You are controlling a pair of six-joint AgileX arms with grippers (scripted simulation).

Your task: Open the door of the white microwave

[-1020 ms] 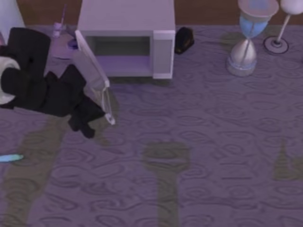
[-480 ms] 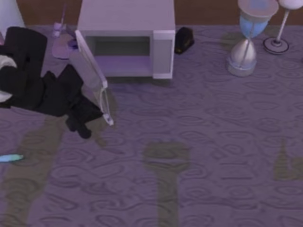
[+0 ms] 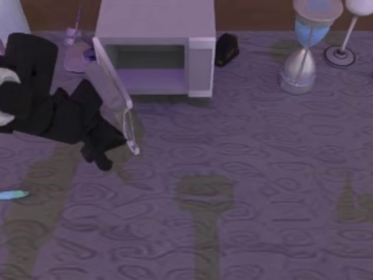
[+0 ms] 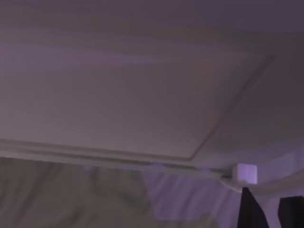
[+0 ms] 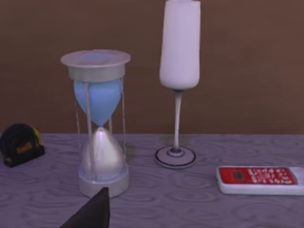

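Observation:
The white microwave (image 3: 154, 20) stands at the back of the table, left of centre, and its grey-purple interior shows. The door (image 3: 111, 76) is swung out to the left and toward the front, standing well away from the opening. My left gripper (image 3: 102, 156) sits on the door's outer side near its free edge. In the left wrist view the door (image 4: 118, 95) fills the frame, and the left gripper's two dark fingertips show apart near the door's lower edge. My right gripper (image 5: 95, 213) shows only as a dark wedge and is outside the top view.
A blue hourglass (image 3: 303, 52) and a white stemmed glass (image 3: 344, 35) stand at the back right. A black tape measure (image 3: 226, 49) lies beside the microwave's right side. A red and white remote (image 5: 259, 179) lies near the glass. A purple item (image 3: 76, 55) sits left of the microwave.
Since a second ago my left gripper has shifted slightly left and back, and the door has swung a little wider. Nothing has moved in the last half second.

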